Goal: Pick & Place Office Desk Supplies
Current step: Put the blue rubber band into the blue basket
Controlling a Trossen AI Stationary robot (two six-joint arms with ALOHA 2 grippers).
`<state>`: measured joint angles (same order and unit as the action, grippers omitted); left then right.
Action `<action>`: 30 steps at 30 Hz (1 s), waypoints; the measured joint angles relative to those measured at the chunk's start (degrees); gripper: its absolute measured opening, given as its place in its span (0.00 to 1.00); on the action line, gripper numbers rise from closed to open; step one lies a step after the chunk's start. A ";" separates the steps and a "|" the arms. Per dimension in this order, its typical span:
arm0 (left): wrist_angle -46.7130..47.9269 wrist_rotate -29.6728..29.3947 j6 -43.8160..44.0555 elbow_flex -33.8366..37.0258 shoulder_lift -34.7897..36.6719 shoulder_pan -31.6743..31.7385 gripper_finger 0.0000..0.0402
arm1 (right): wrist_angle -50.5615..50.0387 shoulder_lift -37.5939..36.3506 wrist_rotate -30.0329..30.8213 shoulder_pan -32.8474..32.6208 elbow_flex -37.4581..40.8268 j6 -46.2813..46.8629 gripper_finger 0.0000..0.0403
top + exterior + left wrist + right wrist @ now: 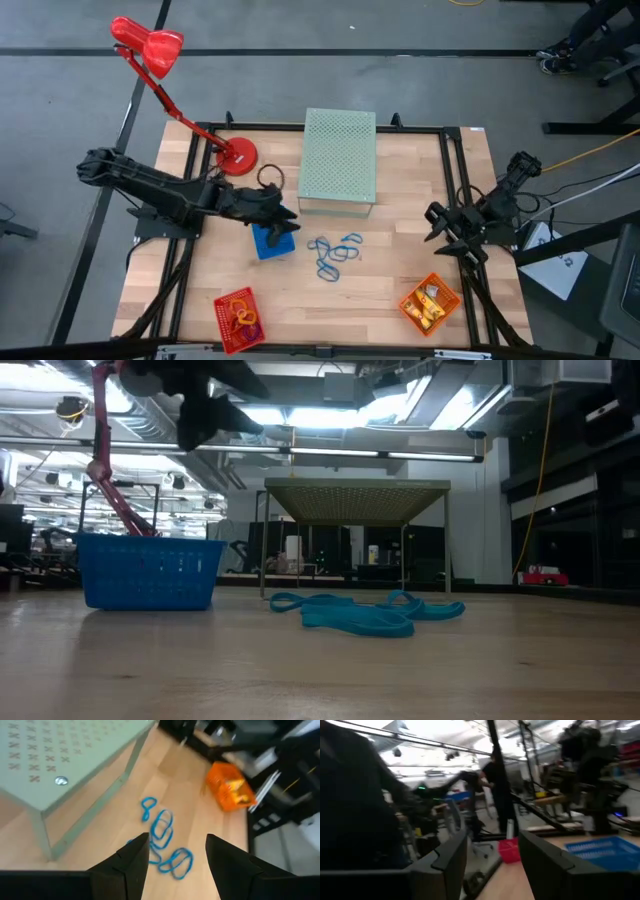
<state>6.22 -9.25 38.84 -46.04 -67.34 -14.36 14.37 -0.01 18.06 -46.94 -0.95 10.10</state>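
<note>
Several thin blue loops (335,255) lie in a loose heap on the wooden table, in front of the pale green perforated box (340,160); they also show in the low view (365,612) and the left wrist view (162,832). My left gripper (285,218) hangs open in the air above the blue mesh basket (272,242), to the left of the loops, with nothing between its fingers (175,852). My right gripper (440,222) waits open at the table's right edge, raised and pointing across the table (492,852).
A red basket (240,318) with loops stands at the near left, and an orange basket (430,303) with yellow pieces at the near right. A red desk lamp's base (238,155) sits at the far left. The green box stands on thin legs (355,490).
</note>
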 joint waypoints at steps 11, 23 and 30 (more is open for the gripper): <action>3.89 4.71 -6.60 -14.56 -18.22 0.75 0.47 | -4.91 0.00 1.09 -0.04 0.00 6.65 0.44; 1.53 3.08 -6.48 -17.29 -21.76 1.50 0.47 | -1.30 0.00 -6.68 -0.04 0.00 1.85 0.44; 9.51 1.04 -4.10 -17.29 -22.14 2.25 0.47 | -7.20 0.00 -10.59 -0.04 0.01 4.52 0.44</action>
<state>15.73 -8.21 34.74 -63.33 -89.48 -12.11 7.17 -0.01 7.47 -46.98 -0.94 14.62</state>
